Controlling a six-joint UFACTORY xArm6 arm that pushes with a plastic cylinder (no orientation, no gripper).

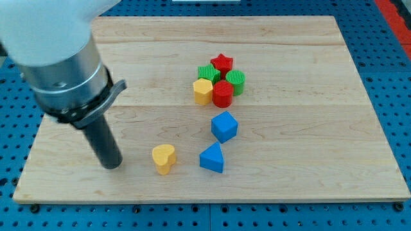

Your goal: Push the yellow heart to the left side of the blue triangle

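Blue pegboard frames a pale wooden tabletop [289,186] that fills nearly the whole view. Largest upon it is my arm, a grey and white cylinder coming in from the far left and narrowing to a dark rod; my tip [112,165] rests on the wood at the near left, with no pincer fitted, so nothing is clasped or held and the rod can only shove. Far of centre sits a tight cluster: a red star [221,62], a green block [207,72] whose shape is partly hidden, a green ridged cylinder [236,81], a red cylinder [223,94] and a yellow block [203,91], all touching or nearly so. Nearer lies a blue cube-like block [224,126], and just near of that the blue triangle [212,158]. The yellow heart [164,158] stands to the left of that triangle, close but apart, level with it, and my tip is a short way to the heart's left. By my judgement the heart already lies on the wanted side, so the task looks nearly done; at most a gentle rightward nudge would bring it closer, stopped before it knocks the triangle out of place.
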